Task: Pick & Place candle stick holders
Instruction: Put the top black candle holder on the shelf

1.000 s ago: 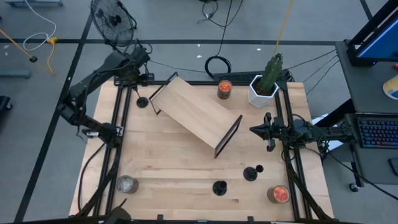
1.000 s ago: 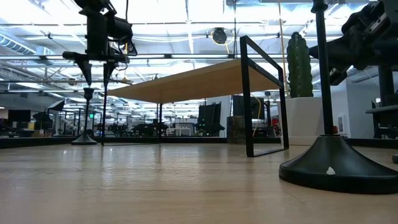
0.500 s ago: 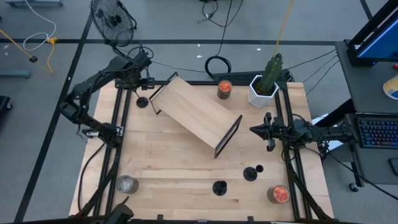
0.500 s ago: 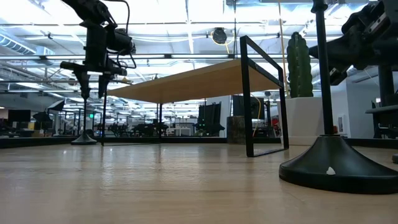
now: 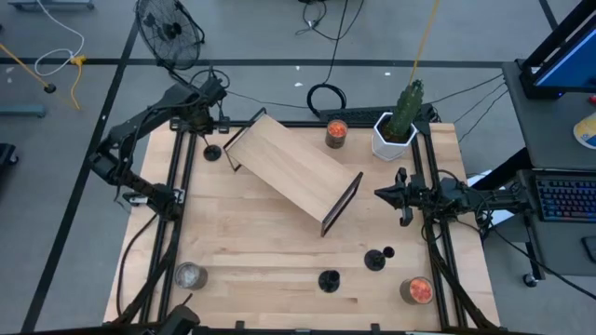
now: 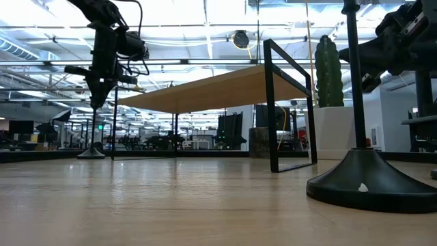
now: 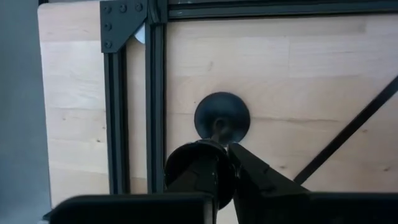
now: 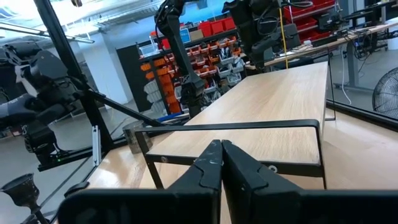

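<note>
One black candle stick holder [image 5: 213, 153] stands on its round base [image 7: 222, 116] at the far left of the table, beside the wooden stand [image 5: 293, 172]. My left gripper [image 6: 95, 96] is directly above it, pointing down and shut on its top. Two more holders [image 5: 375, 259] [image 5: 329, 280] stand near the front edge; the nearer one fills the right of the low view [image 6: 369, 181]. My right gripper [image 5: 399, 197] hovers shut at the table's right side, holding nothing. My left gripper pinches the holder's small cup top [image 7: 202, 163] between its two fingers, coming from above and pointing down. The cup hides one finger in the wrist view. The holder is upright, its stem [image 6: 92, 130] below the fingers and its base on the table.
An orange-filled jar [image 5: 336, 133] and a potted cactus [image 5: 396, 128] stand at the far edge. Another orange jar [image 5: 418, 290] is at the front right and a silvery jar [image 5: 190, 275] at the front left. Black frame rails [image 5: 177, 177] run along both table sides.
My left gripper has come down over the far-left candle stick holder and shut on its top. The holder has stayed standing in place.
</note>
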Motion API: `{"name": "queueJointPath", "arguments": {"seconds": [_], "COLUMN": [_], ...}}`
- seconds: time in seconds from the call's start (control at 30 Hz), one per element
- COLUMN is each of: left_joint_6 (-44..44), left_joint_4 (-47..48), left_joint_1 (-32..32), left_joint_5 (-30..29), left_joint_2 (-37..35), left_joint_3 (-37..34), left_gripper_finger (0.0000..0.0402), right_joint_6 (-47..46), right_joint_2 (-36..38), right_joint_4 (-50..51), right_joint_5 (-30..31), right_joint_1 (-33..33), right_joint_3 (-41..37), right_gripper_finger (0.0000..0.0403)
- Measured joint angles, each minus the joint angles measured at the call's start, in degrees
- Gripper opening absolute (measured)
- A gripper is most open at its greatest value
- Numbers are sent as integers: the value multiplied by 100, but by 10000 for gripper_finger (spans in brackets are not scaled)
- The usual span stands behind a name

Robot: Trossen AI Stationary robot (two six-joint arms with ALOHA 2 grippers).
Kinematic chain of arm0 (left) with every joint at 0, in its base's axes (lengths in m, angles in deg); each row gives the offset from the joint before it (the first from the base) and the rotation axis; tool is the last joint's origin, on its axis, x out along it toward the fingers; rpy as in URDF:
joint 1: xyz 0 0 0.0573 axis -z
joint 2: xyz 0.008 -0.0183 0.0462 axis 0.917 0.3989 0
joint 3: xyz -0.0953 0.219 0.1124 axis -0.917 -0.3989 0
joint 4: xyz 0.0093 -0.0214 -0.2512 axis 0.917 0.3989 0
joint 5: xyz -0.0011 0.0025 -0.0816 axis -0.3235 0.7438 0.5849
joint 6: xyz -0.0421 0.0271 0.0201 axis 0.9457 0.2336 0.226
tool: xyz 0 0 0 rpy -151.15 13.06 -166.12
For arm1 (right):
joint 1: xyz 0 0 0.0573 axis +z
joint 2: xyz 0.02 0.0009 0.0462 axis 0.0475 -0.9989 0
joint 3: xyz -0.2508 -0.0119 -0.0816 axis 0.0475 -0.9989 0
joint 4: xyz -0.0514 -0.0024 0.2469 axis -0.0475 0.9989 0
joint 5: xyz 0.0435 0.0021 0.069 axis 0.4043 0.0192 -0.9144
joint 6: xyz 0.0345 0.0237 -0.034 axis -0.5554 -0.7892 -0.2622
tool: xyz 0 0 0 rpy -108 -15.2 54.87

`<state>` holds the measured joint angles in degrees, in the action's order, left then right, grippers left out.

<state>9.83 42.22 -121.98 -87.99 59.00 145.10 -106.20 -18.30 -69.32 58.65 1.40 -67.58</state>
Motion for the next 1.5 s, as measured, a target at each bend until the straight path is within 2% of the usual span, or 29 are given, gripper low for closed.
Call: {"name": "queueJointPath", "arguments": {"seconds": [0.23,0.5,0.67,1.03,1.2,1.37,1.5], "left_joint_6": [-148,-107,72,182,211,234,265], "left_joint_4": [298,913,1359,1423,1423,1366,1209], "left_joint_1": [17,137,288,798,1077,1357,1689], "left_joint_5": [155,307,-107,-151,-349,-322,-108], "left_joint_2": [-83,-522,-769,-1034,-1036,-1036,-990], "left_joint_3": [125,565,1012,2500,3163,3571,3672], "left_gripper_finger": [17,14,14,13,13,13,13], "right_joint_6": [0,0,0,0,-139,-798,-789], "right_joint_2": [0,0,2,2,0,0,0], "right_joint_4": [-11,-13,-15,-60,-229,-732,-1055], "right_joint_5": [-2,-4,-4,-4,-5,24,174], "right_joint_1": [0,0,0,0,0,0,-2], "right_joint_3": [0,0,-1,-1,0,-1,-1], "right_gripper_finger": [0,0,0,0,0,0,0]}}
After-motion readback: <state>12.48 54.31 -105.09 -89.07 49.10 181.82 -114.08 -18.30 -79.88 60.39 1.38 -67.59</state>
